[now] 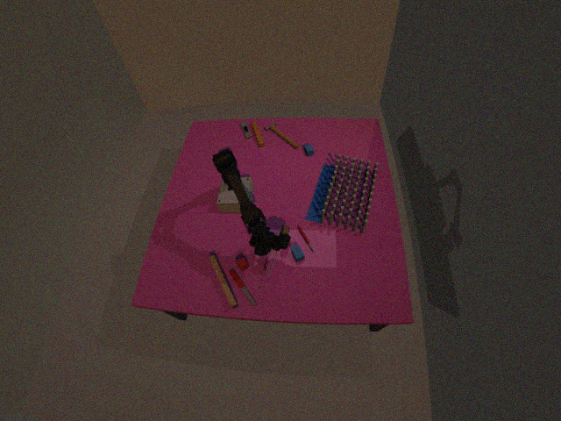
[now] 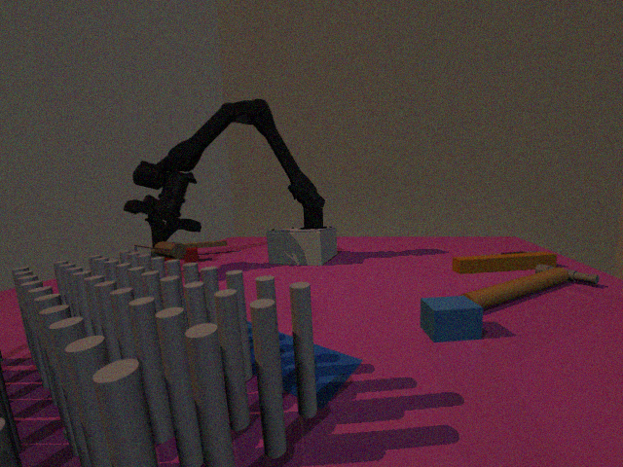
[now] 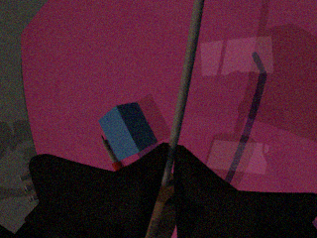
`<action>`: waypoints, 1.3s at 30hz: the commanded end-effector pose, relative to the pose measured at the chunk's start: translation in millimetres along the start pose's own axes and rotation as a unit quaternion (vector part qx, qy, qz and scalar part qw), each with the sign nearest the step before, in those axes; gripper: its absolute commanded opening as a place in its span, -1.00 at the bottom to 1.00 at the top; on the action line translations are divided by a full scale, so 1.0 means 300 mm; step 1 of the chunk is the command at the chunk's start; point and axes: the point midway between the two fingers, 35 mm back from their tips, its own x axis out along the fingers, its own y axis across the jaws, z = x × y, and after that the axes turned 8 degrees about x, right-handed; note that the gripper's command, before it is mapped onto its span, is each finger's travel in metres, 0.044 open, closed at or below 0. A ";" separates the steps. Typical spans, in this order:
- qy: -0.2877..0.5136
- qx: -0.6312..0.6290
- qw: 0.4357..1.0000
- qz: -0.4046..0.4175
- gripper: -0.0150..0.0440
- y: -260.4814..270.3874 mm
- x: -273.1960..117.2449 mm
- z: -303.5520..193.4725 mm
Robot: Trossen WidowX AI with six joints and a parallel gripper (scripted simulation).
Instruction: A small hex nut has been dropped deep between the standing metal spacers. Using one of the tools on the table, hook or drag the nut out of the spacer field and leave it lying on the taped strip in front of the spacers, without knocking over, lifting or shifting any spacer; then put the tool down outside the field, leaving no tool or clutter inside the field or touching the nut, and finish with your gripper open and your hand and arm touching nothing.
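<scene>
My gripper (image 1: 275, 246) (image 2: 158, 242) (image 3: 172, 150) is shut on the wooden handle of a hook tool (image 1: 285, 230) (image 2: 170, 249) (image 3: 162, 210). Its thin metal shaft runs forward between the fingertips in the wrist view, and its shadow lies well apart from it, so the tool is raised off the table. The shadow ends in a short bend. The standing metal spacers (image 1: 375, 174) (image 2: 303, 351) form a dense upright field at the right of the top view. The blue taped strip (image 1: 312, 215) (image 2: 347, 359) lies along their left side, facing the gripper. I cannot see the nut.
A blue block (image 1: 296, 252) (image 3: 121, 134) and thin red screwdriver (image 1: 303, 234) (image 3: 116, 166) lie near the gripper. A red block (image 1: 243, 262), red-handled tool (image 1: 236, 277) and yellow bar (image 1: 223, 278) lie to its left. A hammer (image 1: 284, 137) (image 2: 518, 287) and another blue block (image 1: 308, 150) (image 2: 451, 319) lie farther back.
</scene>
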 end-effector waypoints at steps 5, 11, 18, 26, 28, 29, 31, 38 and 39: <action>0.001 -0.001 1.000 -0.001 -0.49 -0.037 0.007 -0.087; 0.002 -0.001 1.000 -0.001 -0.49 -0.042 0.020 -0.086; 0.002 -0.002 1.000 -0.001 -0.49 -0.054 0.055 -0.080; 0.002 -0.002 1.000 0.000 -0.49 -0.069 0.096 -0.073; 0.002 -0.003 1.000 0.000 -0.49 -0.073 0.106 -0.071; 0.002 -0.003 1.000 0.000 -0.49 -0.075 0.111 -0.071; 0.002 -0.003 1.000 0.000 -0.49 -0.080 0.120 -0.069; 0.002 -0.002 1.000 0.000 -0.49 -0.095 0.155 -0.065; 0.002 -0.001 1.000 0.000 -0.49 -0.097 0.160 -0.065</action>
